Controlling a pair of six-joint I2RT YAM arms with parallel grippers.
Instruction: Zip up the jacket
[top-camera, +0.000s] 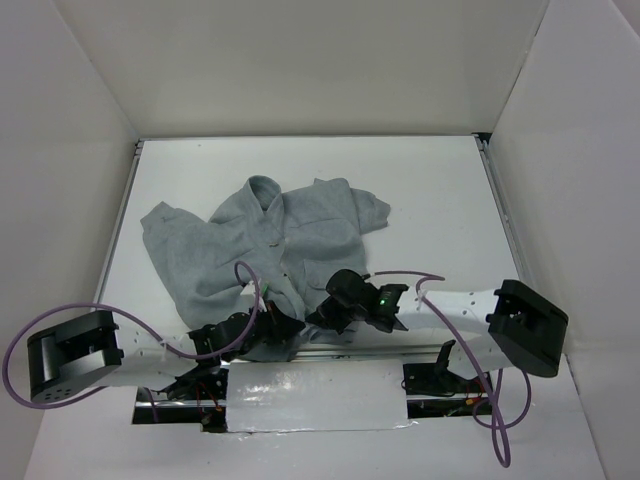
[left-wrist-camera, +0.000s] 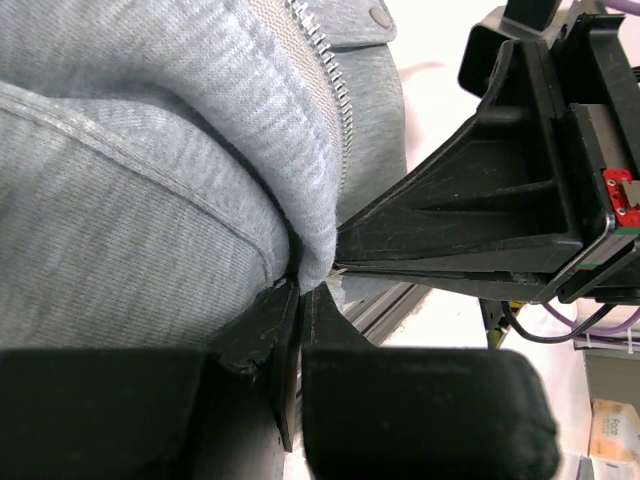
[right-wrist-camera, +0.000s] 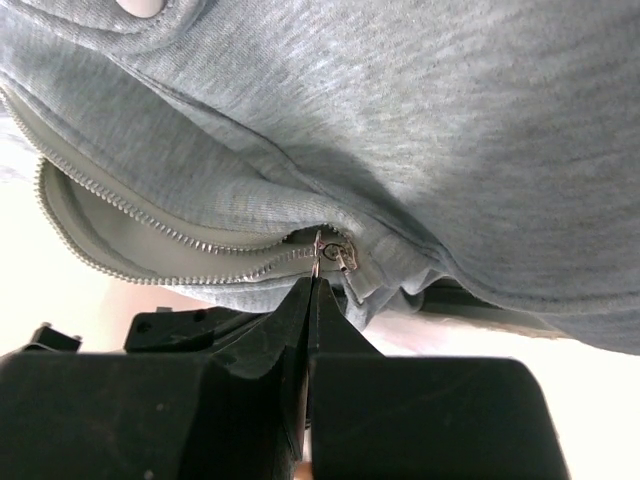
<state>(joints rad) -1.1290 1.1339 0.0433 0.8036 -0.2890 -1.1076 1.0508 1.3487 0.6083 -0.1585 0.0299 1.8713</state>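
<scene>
The left arm is laid low along the near edge of the worktop (top-camera: 440, 200), its forearm stretched inward from an elbow set far to the left. The left claw (left-wrist-camera: 298, 292) is closed on the hem of the jacket (top-camera: 265, 240), with the fleece pinched between both fingers just beside the bottom of the zipper teeth (left-wrist-camera: 338, 90).

The jacket is spread front-up in the middle of the worktop, collar away from the arms and hem at the near edge. It is open, and the two rows of teeth are parted above the slider.

Further right, the right claw (right-wrist-camera: 315, 285) is closed, apparently on the zipper pull (right-wrist-camera: 320, 255) at the very foot of the track. The two claws are just beside each other. The right arm mirrors the left, its forearm reaching inward from an elbow far to the right.

The pull up the track is judged to be the step in hand. For it to go well, the hem should be held firmly down and slightly toward the bases, so the track is kept taut. The pull should be drawn straight along the line of the teeth toward the collar, not lifted. Loose fleece beside the slider could be caught, so a slow start is advised.
</scene>
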